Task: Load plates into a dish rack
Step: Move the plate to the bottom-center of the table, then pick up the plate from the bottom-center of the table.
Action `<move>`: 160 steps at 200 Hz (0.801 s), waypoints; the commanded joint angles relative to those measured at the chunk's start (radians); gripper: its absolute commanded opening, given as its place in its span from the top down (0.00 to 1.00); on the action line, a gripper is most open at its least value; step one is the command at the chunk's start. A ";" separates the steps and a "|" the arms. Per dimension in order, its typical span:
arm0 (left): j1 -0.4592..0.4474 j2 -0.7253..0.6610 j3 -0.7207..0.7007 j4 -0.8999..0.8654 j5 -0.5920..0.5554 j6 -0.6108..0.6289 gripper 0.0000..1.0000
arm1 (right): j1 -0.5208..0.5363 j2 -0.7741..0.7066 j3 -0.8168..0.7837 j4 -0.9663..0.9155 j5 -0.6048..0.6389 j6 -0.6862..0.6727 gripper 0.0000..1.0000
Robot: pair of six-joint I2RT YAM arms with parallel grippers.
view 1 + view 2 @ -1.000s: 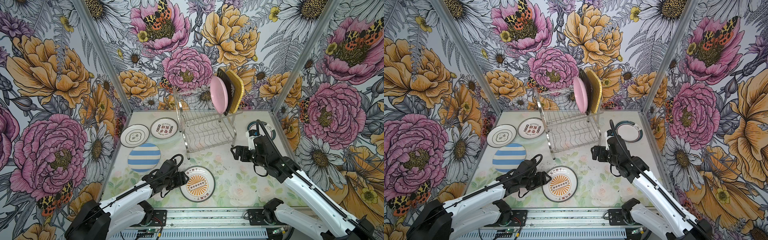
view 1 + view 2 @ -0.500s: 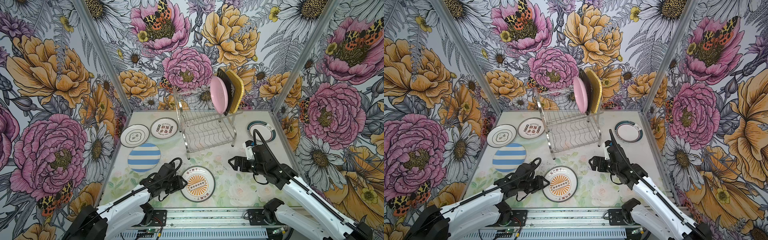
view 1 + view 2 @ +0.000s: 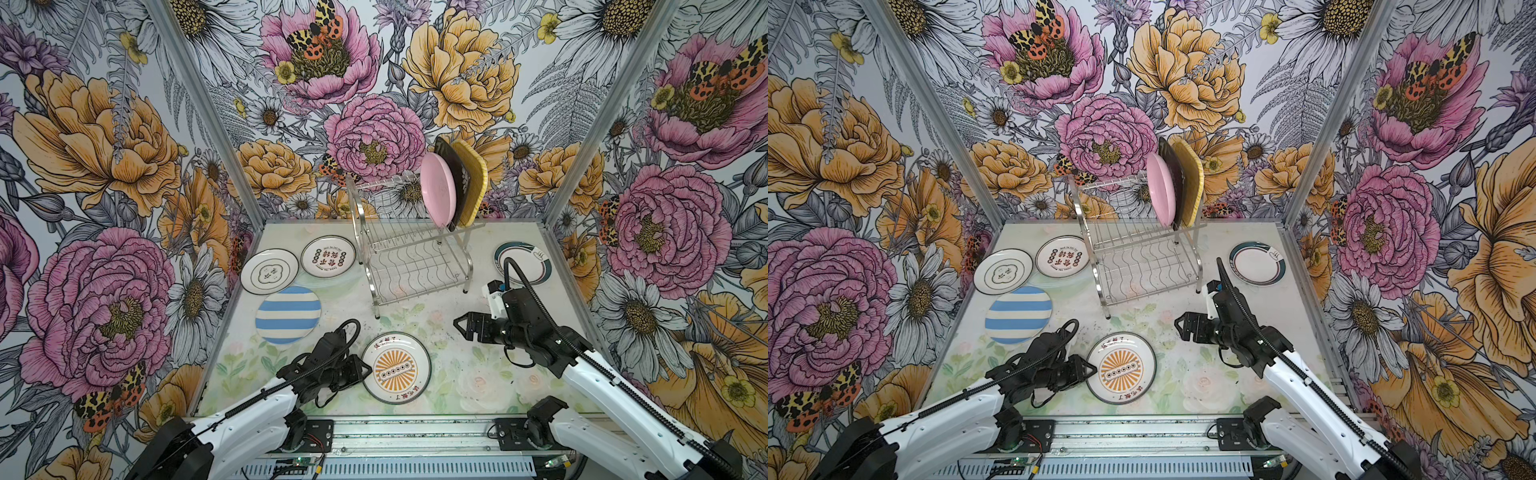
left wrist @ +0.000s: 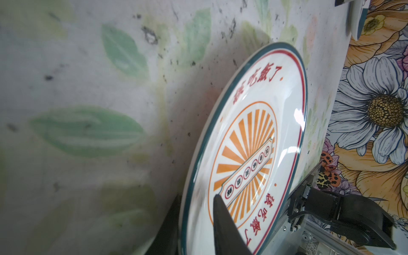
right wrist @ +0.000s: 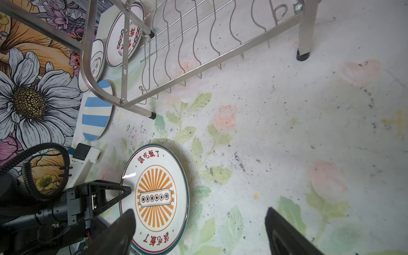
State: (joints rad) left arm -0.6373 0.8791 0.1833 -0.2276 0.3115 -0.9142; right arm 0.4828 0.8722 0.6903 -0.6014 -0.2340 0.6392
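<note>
Rim of orange-sunburst plate [image 3: 395, 368] loose between closing left fingers [image 4: 223, 227] (one above, one beneath); right fingers [image 5: 283, 235] wide apart, empty.

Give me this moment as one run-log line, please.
left gripper: astride orange-sunburst plate rim | right gripper: open, empty | dish rack: three plates upright
</note>
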 commanded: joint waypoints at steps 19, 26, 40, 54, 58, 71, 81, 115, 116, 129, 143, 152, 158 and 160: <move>0.007 0.003 -0.021 0.051 0.026 -0.014 0.89 | -0.007 -0.001 -0.007 0.034 -0.015 0.004 0.08; 0.008 0.003 -0.021 0.053 0.030 -0.014 0.92 | -0.008 -0.001 -0.008 0.035 -0.016 0.006 0.08; 0.009 0.000 -0.022 0.060 0.038 -0.012 0.97 | -0.008 0.004 -0.010 0.038 -0.020 0.004 0.08; 0.016 -0.003 -0.027 0.066 0.047 -0.011 1.00 | -0.008 0.012 -0.011 0.042 -0.023 0.002 0.08; 0.018 -0.004 -0.027 0.069 0.050 -0.011 1.00 | -0.009 0.015 -0.011 0.043 -0.025 0.000 0.08; 0.027 -0.010 -0.032 0.086 0.064 -0.017 1.00 | -0.008 0.022 -0.011 0.049 -0.031 -0.001 0.08; 0.031 -0.020 -0.034 0.103 0.073 -0.026 1.00 | -0.008 0.024 -0.012 0.052 -0.034 -0.002 0.08; 0.044 -0.080 -0.016 0.143 0.106 -0.040 1.00 | -0.009 0.024 -0.024 0.061 -0.048 -0.001 0.08; 0.044 -0.082 -0.015 0.142 0.107 -0.040 1.00 | -0.009 0.024 -0.025 0.061 -0.048 -0.002 0.08; 0.050 -0.104 -0.002 0.143 0.125 -0.037 1.00 | -0.009 0.027 -0.034 0.068 -0.061 -0.001 0.08; 0.059 -0.125 0.013 0.145 0.144 -0.032 1.00 | -0.008 0.035 -0.045 0.083 -0.080 -0.001 0.08; 0.067 -0.136 0.023 0.147 0.161 -0.028 1.00 | -0.008 0.040 -0.052 0.096 -0.099 0.001 0.08; 0.071 -0.142 0.031 0.145 0.170 -0.025 1.00 | -0.008 0.045 -0.055 0.108 -0.113 0.003 0.08; 0.072 -0.143 0.033 0.143 0.174 -0.022 1.00 | -0.009 0.046 -0.056 0.110 -0.118 0.003 0.08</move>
State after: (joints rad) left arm -0.5838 0.7700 0.1631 -0.1329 0.4084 -0.9436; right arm 0.4797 0.9024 0.6529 -0.5499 -0.2955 0.6392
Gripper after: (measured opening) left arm 0.084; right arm 0.919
